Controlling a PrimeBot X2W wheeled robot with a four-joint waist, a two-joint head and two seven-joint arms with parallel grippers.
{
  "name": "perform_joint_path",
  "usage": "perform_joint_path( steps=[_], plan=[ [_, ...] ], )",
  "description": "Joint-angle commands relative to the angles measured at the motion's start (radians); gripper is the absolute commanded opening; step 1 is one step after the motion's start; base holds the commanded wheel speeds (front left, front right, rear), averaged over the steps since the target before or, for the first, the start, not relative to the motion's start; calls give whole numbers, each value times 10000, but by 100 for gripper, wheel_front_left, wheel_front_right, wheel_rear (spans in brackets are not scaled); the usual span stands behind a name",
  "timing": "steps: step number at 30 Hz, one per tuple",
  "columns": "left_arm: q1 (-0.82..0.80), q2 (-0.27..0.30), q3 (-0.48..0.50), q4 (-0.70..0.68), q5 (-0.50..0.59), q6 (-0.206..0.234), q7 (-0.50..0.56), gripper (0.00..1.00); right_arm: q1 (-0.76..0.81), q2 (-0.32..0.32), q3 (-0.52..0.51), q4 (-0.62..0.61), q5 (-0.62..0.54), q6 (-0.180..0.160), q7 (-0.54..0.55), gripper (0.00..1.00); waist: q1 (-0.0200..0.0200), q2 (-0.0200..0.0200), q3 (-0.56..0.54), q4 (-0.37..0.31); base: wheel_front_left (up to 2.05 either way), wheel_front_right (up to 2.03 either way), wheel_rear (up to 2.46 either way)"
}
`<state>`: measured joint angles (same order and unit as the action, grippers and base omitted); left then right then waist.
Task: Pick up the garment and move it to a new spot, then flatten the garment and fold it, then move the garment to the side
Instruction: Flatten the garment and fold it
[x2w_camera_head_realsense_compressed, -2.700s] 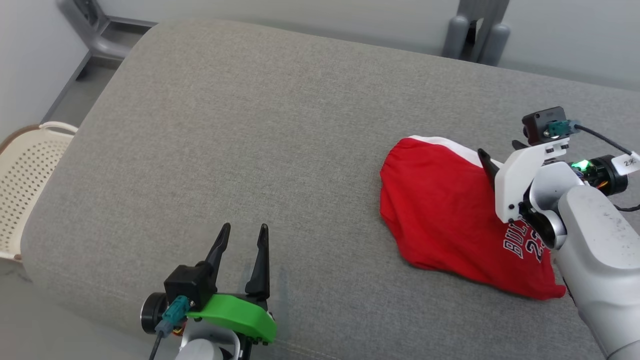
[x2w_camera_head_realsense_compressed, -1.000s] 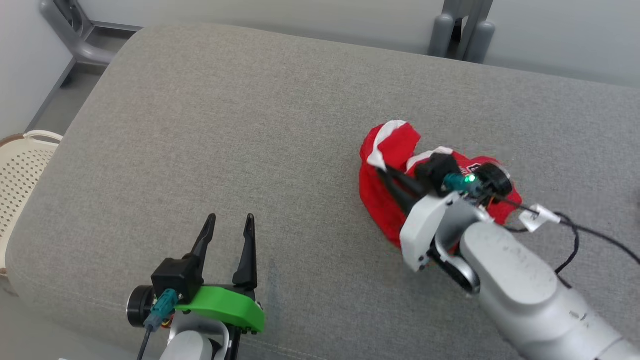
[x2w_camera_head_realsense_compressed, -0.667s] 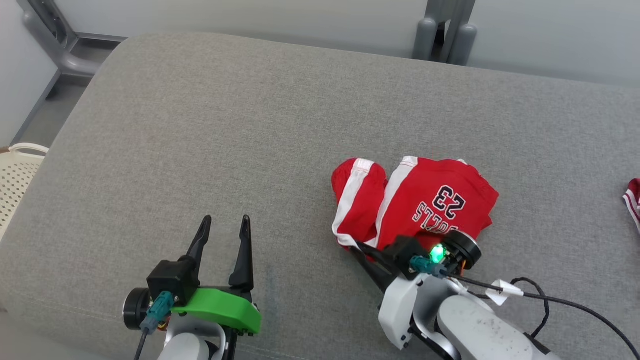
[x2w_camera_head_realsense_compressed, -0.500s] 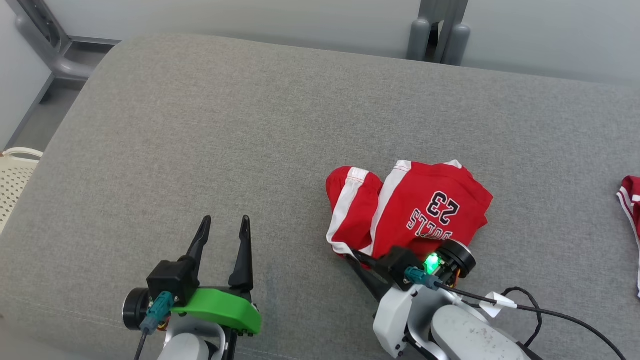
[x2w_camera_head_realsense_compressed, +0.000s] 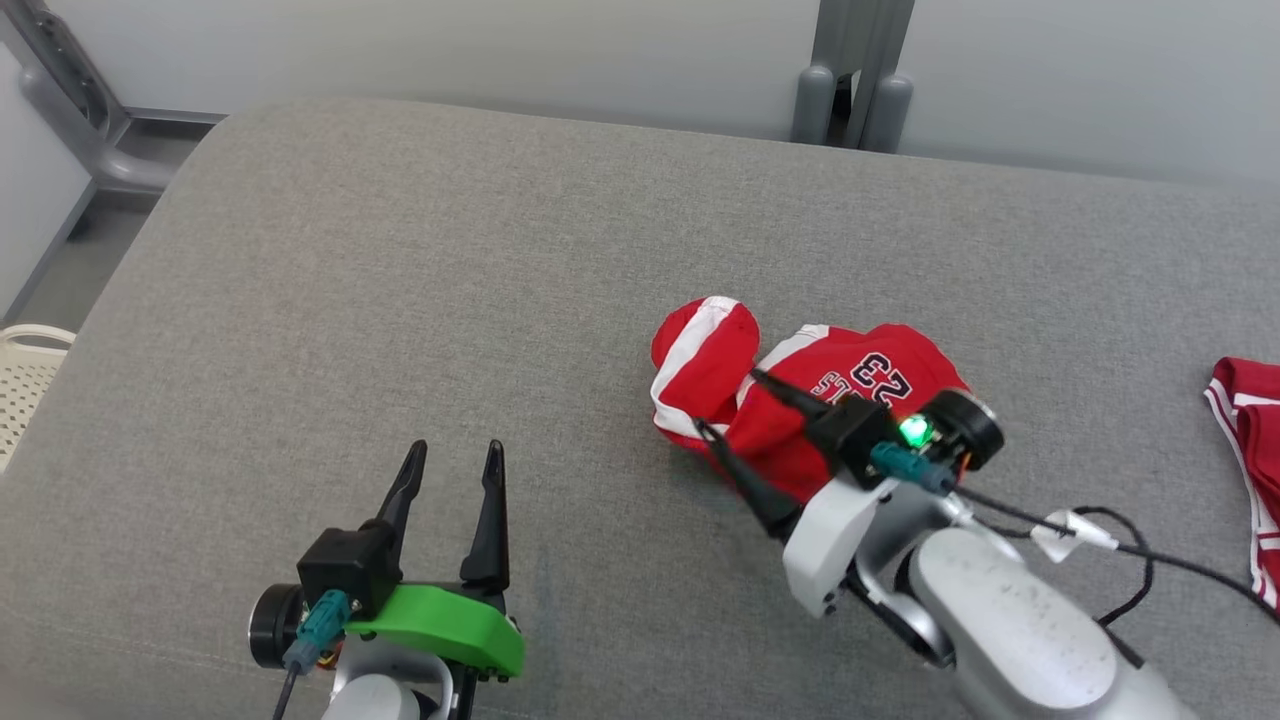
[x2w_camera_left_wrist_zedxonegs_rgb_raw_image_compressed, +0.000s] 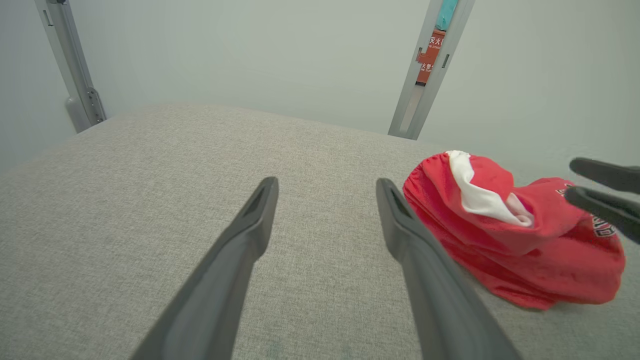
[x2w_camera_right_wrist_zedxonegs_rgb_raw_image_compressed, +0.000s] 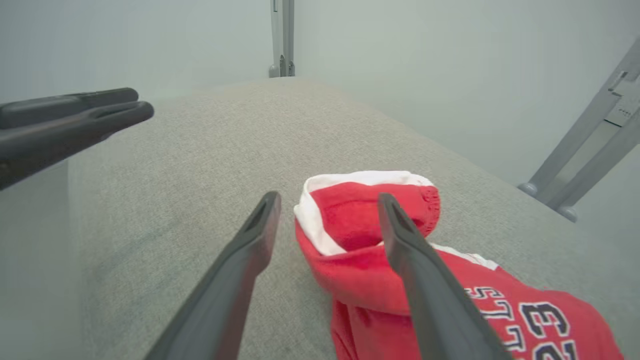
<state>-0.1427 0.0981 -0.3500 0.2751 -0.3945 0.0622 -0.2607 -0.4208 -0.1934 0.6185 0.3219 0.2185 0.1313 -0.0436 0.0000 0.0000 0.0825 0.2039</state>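
The garment (x2w_camera_head_realsense_compressed: 860, 385), red shorts with white trim and the number 23, lies crumpled on the grey cushion (x2w_camera_head_realsense_compressed: 400, 260), right of centre. My right gripper (x2w_camera_head_realsense_compressed: 728, 402) hangs open over the garment's left end and grips nothing. In the right wrist view its gripper (x2w_camera_right_wrist_zedxonegs_rgb_raw_image_compressed: 328, 200) has spread fingers that frame the garment's (x2w_camera_right_wrist_zedxonegs_rgb_raw_image_compressed: 360, 280) rolled white-edged end. My left gripper (x2w_camera_head_realsense_compressed: 455, 450) stands open near the front edge, well left of the garment. The left wrist view shows that gripper (x2w_camera_left_wrist_zedxonegs_rgb_raw_image_compressed: 326, 185) holding nothing, with the garment (x2w_camera_left_wrist_zedxonegs_rgb_raw_image_compressed: 505, 240) to its right.
Another red and white cloth (x2w_camera_head_realsense_compressed: 1250, 450) lies at the cushion's right edge. A cream perforated basket (x2w_camera_head_realsense_compressed: 20, 390) sits off the left side. Grey metal posts (x2w_camera_head_realsense_compressed: 845, 90) stand behind the cushion. A black cable (x2w_camera_head_realsense_compressed: 1120, 545) trails from my right wrist.
My right gripper, shut on the garment's near edge half a second ago, has opened and let it go. The garment has bunched up slightly. The head camera has shifted; my left gripper is unchanged.
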Motion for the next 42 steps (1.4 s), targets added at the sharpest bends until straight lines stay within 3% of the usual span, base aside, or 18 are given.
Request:
perform_joint_path(
  steps=[1,7,17,26,34,35,36,39,42],
  plan=[
    [118,31,10,-15,-99,74,-8,100,-167,-188,-179,-197,21,-12,174,100,0,0,3,68,0,0,0],
    [135,-27,-51,44,-138,30,-18,100,-526,-893,-1223,-532,322,-12,1177,100,0,0,38,414,0,0,0],
    [-128,-168,-229,132,-151,-76,-39,100,-1914,-1859,-1587,1204,882,-12,2933,100,0,0,473,1448,0,0,0],
    [-234,-313,-228,158,-125,-162,-42,100,-2816,-2405,-689,3034,1927,-14,4495,100,0,0,907,2297,0,0,0],
    [-169,-379,-96,96,-28,-171,-44,100,-2896,-2650,523,3571,2934,-12,5534,100,0,0,1019,2393,0,0,0],
    [-164,-381,-75,91,-20,-171,-44,100,-2902,-2687,634,3558,3003,-11,5526,80,0,0,1031,2371,0,0,0],
    [-163,-387,-46,81,-13,-170,-45,100,-2908,-2714,750,3550,3064,-11,5485,42,0,0,1048,2328,0,0,0],
    [-208,-407,1,57,25,-192,-45,100,-3047,-2730,909,3496,3104,-11,5017,0,0,0,1101,2189,0,0,0],
    [-257,-413,32,68,69,-215,-45,100,-3300,-2657,820,3553,3000,-11,4333,0,0,0,1123,2042,0,0,0]
  ],
)
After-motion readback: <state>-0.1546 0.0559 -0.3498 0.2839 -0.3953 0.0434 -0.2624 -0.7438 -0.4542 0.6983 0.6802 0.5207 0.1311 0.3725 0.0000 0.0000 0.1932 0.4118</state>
